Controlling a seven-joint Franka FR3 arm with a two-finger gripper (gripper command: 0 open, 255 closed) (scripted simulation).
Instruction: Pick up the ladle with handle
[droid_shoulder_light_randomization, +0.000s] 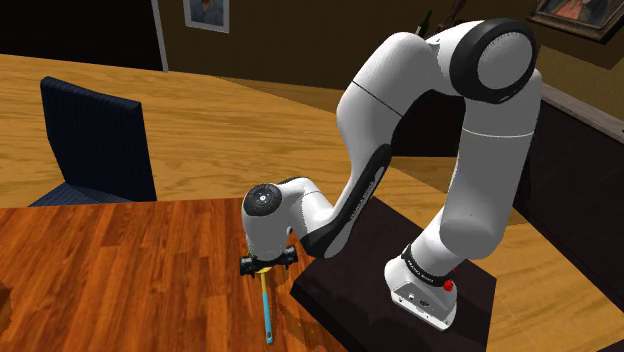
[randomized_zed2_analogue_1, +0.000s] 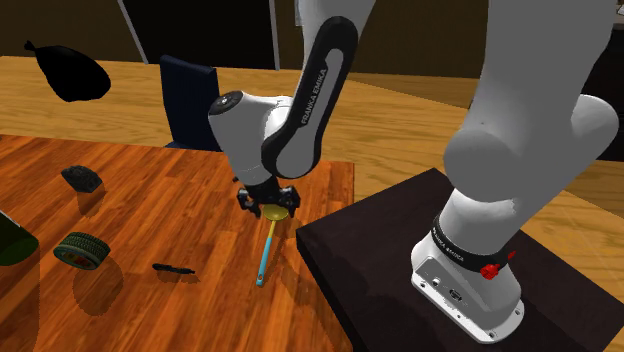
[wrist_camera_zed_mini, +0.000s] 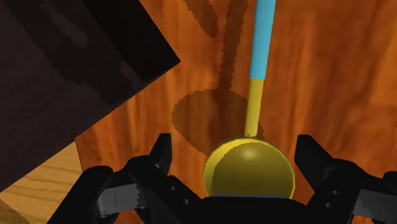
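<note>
**Wrist view: ladle (wrist_camera_zed_mini: 249, 168) bowl sitting between spread fingers (wrist_camera_zed_mini: 162, 158), handle running straight away**

Wrist view: the gripper (wrist_camera_zed_mini: 236, 153) is hanging low over the table (wrist_camera_zed_mini: 331, 76), fingers standing apart and pinching nothing. The yellow bowl is lying between them, closer to one finger. A gap is showing on the wider side; whether the bowl is touching on the tight side I cannot tell. The handle, yellow then blue, is pointing away from the palm, so the long axis is running roughly square to the closing line. The dark stand (wrist_camera_zed_mini: 63, 76) is sitting just beside.

Shoulder view: the gripper (droid_shoulder_light_randomization: 267, 263) is sitting right at the bowl end of the ladle (droid_shoulder_light_randomization: 266, 310), near the edge of the table (droid_shoulder_light_randomization: 100, 270) by the stand (droid_shoulder_light_randomization: 350, 300). The blue handle is trailing toward this view's bottom, clear of the fingers.

Second exterior view: the gripper (randomized_zed2_analogue_1: 268, 203) is pointing down over the bowl. The ladle (randomized_zed2_analogue_1: 265, 250) is lying flat on the table (randomized_zed2_analogue_1: 150, 190), handle reaching toward this view's lower edge.

Judgement: closing here would be catching the bowl, not the handle. Centring first looks wise, since a round bowl may be slipping out.
</note>
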